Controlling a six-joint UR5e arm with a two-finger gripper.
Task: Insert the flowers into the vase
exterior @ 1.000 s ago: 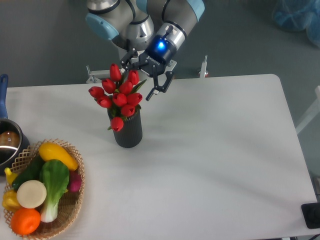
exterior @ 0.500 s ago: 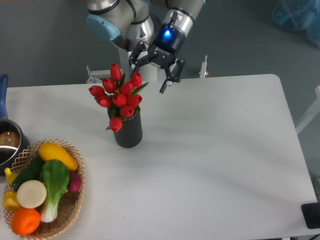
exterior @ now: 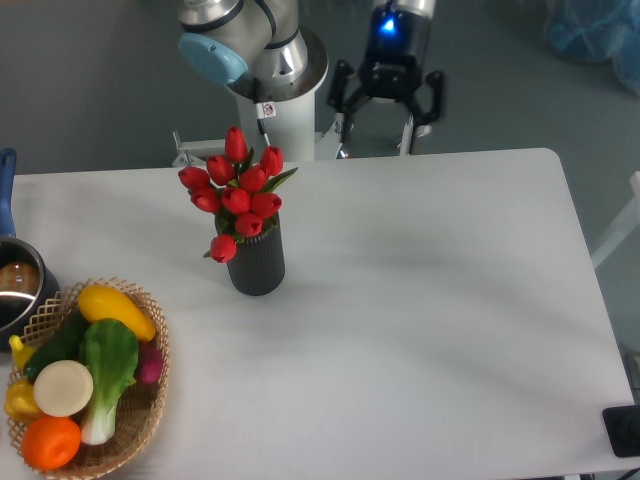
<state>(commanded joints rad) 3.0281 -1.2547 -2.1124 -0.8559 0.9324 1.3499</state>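
pincer [exterior: 385, 108] has let go and pulled back, jaws apart; flowers [exterior: 233, 195] sit in vase [exterior: 256, 262], insert looks done

White table [exterior: 420, 330], rounded corners; grey floor beyond, upper frame; blue bag [exterior: 595, 30], upper right corner.

White rectangular table [exterior: 420, 300] with rounded corners, black ribbed vase [exterior: 257, 262] standing upright left of centre, wicker basket [exterior: 150, 400] of vegetables at the near left corner, dark pot [exterior: 18, 290] with blue handle at the left edge
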